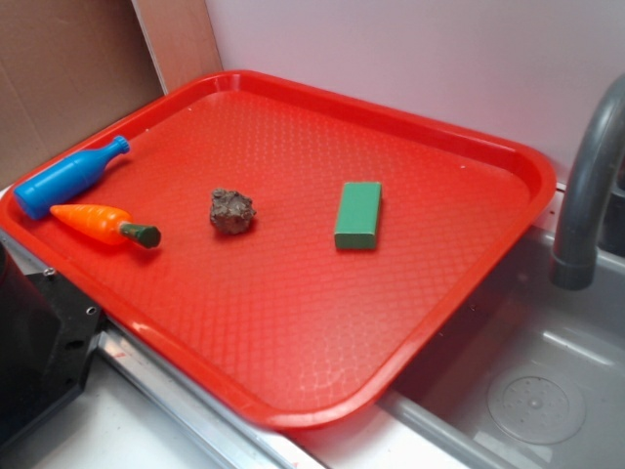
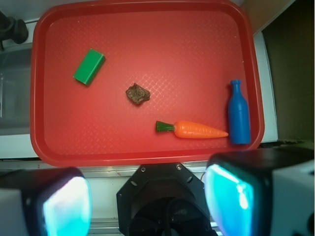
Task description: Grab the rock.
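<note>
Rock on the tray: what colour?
Mottled brown-grey, rough surface. The rock shows best in the exterior view.

The place looked like a toy kitchen set up as a robot test bench: a grey plastic sink [image 1: 527,391] with a curved faucet [image 1: 591,186], a red cafeteria tray [image 1: 293,391] across it, and cardboard panels [image 1: 68,68] behind.
</note>
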`<state>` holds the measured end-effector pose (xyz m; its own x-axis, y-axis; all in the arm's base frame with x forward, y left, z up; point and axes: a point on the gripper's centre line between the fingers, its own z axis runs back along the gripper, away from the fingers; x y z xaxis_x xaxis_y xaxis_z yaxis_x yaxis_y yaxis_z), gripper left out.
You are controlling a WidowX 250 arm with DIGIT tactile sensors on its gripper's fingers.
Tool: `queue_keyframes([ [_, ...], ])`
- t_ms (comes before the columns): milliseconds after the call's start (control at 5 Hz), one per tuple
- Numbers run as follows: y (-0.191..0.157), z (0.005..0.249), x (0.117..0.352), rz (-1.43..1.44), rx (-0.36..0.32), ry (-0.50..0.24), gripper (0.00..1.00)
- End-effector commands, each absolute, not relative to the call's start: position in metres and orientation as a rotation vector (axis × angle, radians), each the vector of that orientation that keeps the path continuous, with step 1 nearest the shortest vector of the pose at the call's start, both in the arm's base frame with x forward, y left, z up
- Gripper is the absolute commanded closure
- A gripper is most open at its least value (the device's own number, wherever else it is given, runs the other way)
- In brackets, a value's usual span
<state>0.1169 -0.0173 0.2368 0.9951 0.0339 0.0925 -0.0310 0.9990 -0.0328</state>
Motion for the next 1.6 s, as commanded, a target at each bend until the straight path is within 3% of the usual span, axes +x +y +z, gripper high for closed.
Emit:
queue_keyframes([
  [0, -0.017, 0.237, 0.117, 0.033, -0.031, -0.093, 0.0],
  [400, -0.012, 0.164, 0.136, 0.165, -0.046, -0.123, 0.0],
  [600, -0.001, 0.139, 0.152, 0.335, -0.016, -0.223, 0.0],
  [800, 0.001, 0.114, 0.167, 0.33, -0.016, -0.264, 0.0],
  [1000, 0.004, 0.085, 0.183, 0.292, -0.085, -0.274, 0.0],
  [1400, -0.007, 0.035, 0.213, 0.243, -0.114, -0.181, 0.0],
])
